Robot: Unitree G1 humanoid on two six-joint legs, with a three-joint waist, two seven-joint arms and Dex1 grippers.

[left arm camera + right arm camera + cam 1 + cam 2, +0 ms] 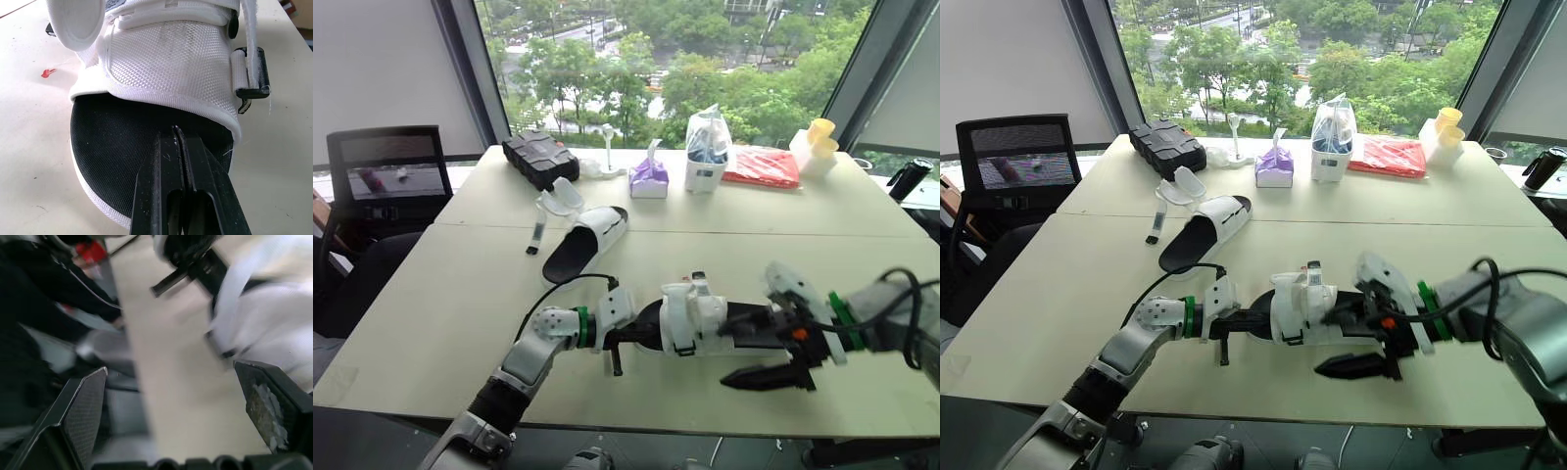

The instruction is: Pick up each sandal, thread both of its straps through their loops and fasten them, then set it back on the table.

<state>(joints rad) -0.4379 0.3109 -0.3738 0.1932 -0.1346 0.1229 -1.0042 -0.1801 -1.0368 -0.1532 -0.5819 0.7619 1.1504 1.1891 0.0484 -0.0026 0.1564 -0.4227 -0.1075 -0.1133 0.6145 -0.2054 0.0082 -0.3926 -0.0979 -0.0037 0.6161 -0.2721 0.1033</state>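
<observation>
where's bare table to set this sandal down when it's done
Free: the cream table right of the other black-soled white sandal, up to the red packet; also its near-left corner. Crowded: the far edge, from black ridged case to yellow cups.

The sandal (pixel 166 63) has an upper of coarse woven cloth and a matt, finely grained footbed; the table (pixel 29 147) looks smooth and matt.

Silver arms (pixel 533 357), green wrist rings (pixel 579 326), black claws (pixel 177 142) (pixel 171 372)
</observation>
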